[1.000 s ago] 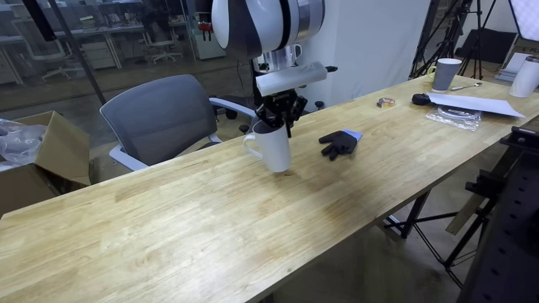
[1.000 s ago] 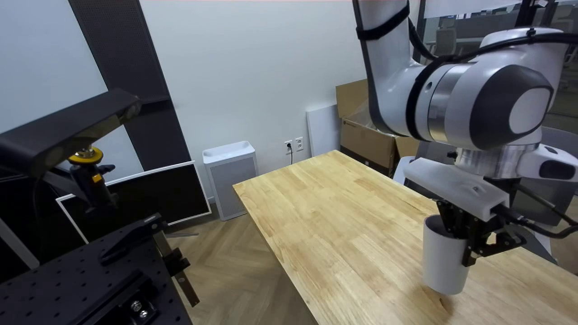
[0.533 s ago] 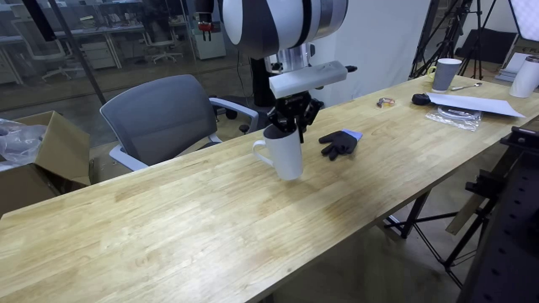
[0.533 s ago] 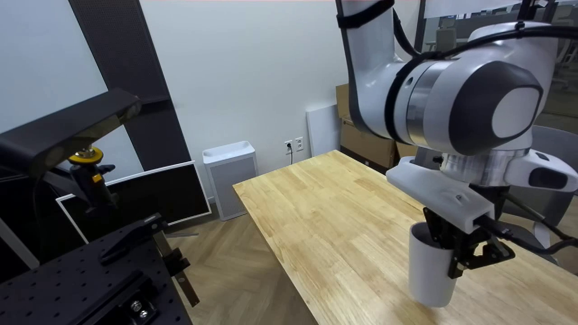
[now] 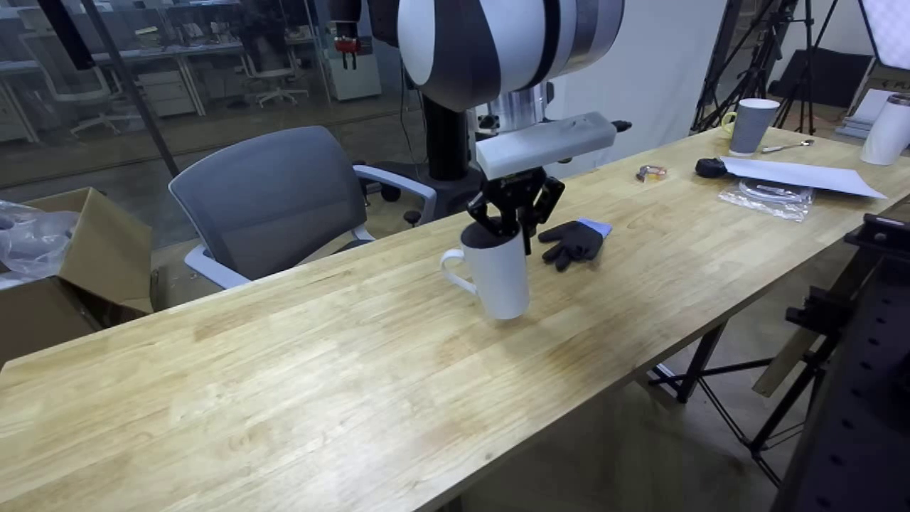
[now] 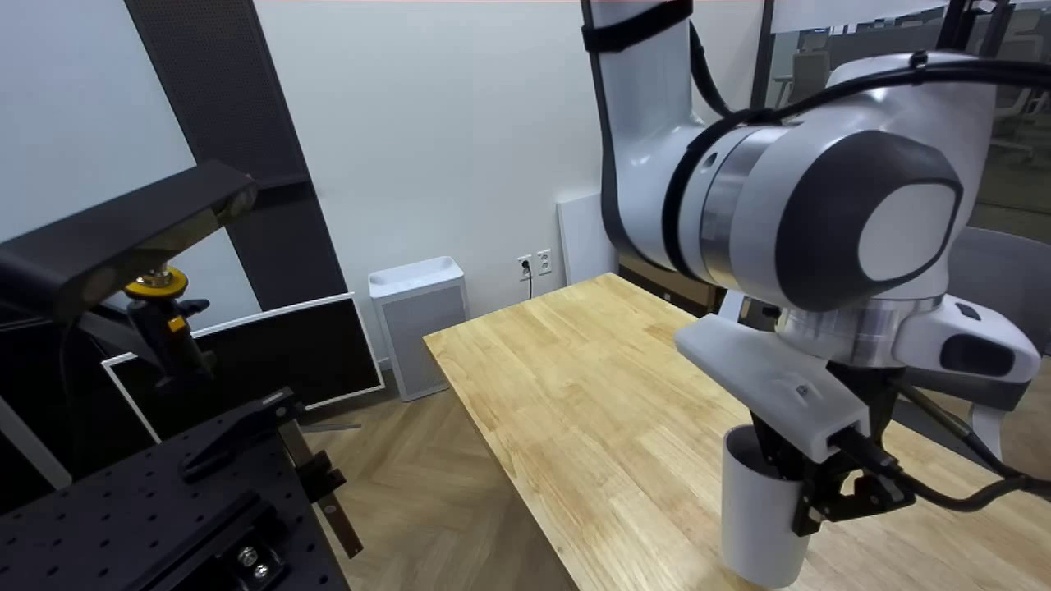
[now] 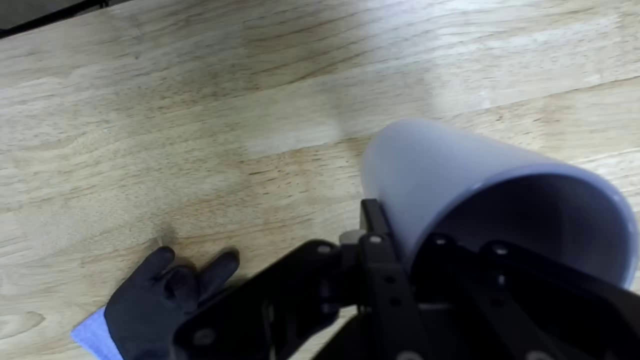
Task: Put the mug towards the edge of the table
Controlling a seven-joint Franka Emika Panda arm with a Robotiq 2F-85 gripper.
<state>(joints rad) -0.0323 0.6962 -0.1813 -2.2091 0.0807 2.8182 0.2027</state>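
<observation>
The white mug (image 5: 503,281) with its dark inside is held roughly upright, low over the table (image 5: 284,384); I cannot tell the exact gap under it. Its handle points toward the chair side. The mug also shows in an exterior view (image 6: 759,525) and in the wrist view (image 7: 425,160). My gripper (image 5: 517,235) is shut on the mug's wall near the rim, with one finger inside and one outside, as the wrist view (image 7: 402,232) shows. The inner fingertip is hidden in the mug. The table's surface also shows in an exterior view (image 6: 591,394).
A black glove (image 5: 572,242) lies close beside the mug. Further along are a small wrapped item (image 5: 650,173), a black object (image 5: 709,168), white paper (image 5: 803,176), a bagged cable (image 5: 771,198), a grey cup (image 5: 753,128) and a bottle (image 5: 889,131). A chair (image 5: 284,199) stands at the far edge.
My gripper has carried the mug across the table, away from the chair side toward the opposite long edge, and closer to the glove. The grip on the mug looks the same.
</observation>
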